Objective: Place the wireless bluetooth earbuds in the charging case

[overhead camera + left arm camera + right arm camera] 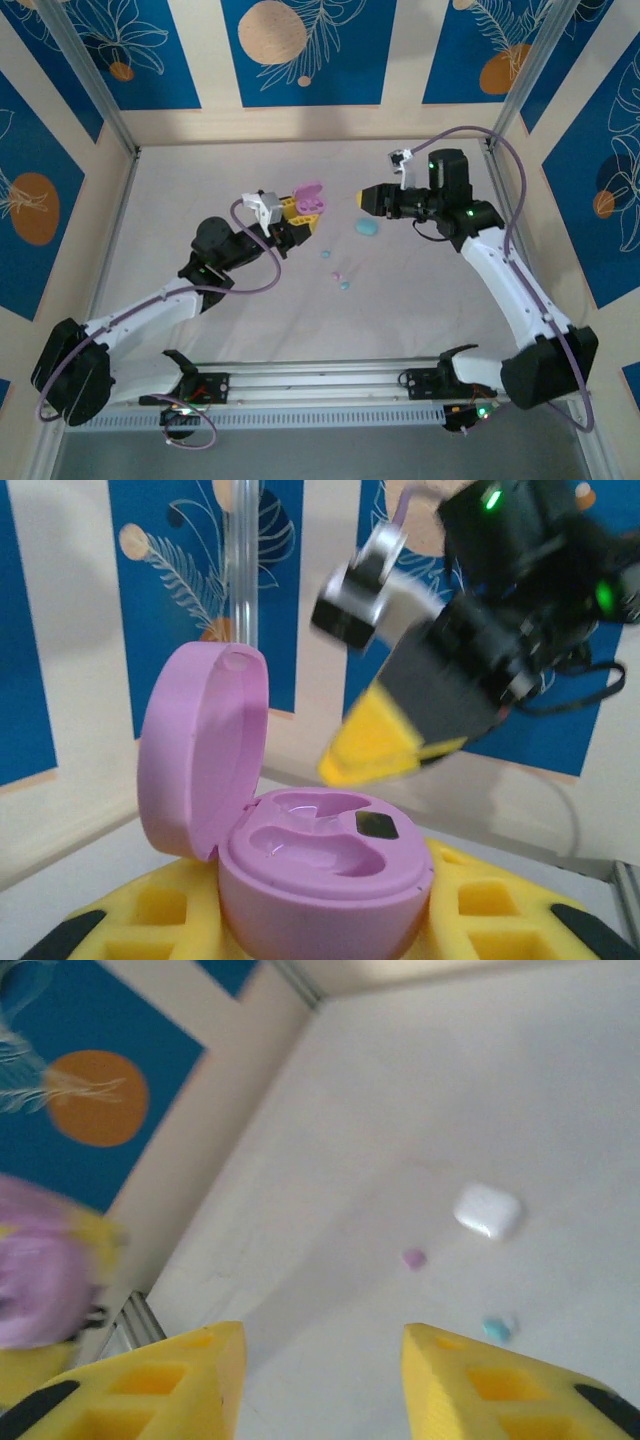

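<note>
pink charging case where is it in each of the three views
Top external: pink charging case just left of centre, lid open, held in the left hand.
Left wrist: bottom centre, close up, lid raised at left.
Right wrist: blurred pink patch at the left edge.
Shared landmark: the right hand, right of the case in the top view, upper right in the left wrist view, along the bottom of its own view.

Pale desk (250, 320), beige walls (207, 60) with blue panels (345, 70), orange discs (272, 32) and white leaf outlines (325, 30), aluminium corner posts (88, 75), near-edge metal rail (320, 385)
</note>
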